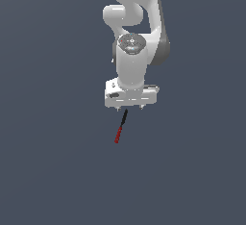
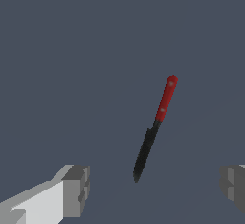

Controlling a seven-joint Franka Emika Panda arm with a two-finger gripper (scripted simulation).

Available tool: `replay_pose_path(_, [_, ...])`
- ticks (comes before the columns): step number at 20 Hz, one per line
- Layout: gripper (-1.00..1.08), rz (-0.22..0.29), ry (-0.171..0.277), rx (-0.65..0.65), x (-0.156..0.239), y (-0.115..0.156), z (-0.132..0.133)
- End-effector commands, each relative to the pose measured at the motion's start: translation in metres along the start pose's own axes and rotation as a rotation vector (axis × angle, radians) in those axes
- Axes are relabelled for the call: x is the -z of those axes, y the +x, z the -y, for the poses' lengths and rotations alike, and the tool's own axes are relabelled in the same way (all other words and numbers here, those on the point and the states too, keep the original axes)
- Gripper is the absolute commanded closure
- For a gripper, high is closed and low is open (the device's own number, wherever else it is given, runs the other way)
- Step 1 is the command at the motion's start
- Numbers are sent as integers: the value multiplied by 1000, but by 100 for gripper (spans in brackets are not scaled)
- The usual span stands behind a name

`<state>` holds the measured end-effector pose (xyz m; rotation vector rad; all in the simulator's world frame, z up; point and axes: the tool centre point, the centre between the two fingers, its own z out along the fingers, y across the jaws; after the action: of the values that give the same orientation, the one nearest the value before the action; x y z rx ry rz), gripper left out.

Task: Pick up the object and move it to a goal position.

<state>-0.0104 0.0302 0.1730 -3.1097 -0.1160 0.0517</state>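
The object (image 1: pixel 120 126) is a thin straight knife, with a black blade and a red handle, lying on the dark grey floor. In the exterior view its black end sits just under the white hand and its red end points toward the camera. The wrist view shows the object (image 2: pixel 154 127) whole, lying between the two fingers and apart from both. My gripper (image 1: pixel 129 107) hangs above the black end, open, with nothing between its grey fingertips (image 2: pixel 76 189).
The white arm (image 1: pixel 137 22) rises behind the hand at the top of the exterior view. A plain dark grey surface fills both views all around the knife.
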Motion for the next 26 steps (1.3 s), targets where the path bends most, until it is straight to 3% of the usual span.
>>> replay_pose_path(1, [-92,-1,0,-23,-8,0,-2])
replay_pose_path(16, [-92,-31,-18,-309,-98,-4,-31])
replay_pose_path(26, [-92,-35,-24,-357,-114,-7,-37])
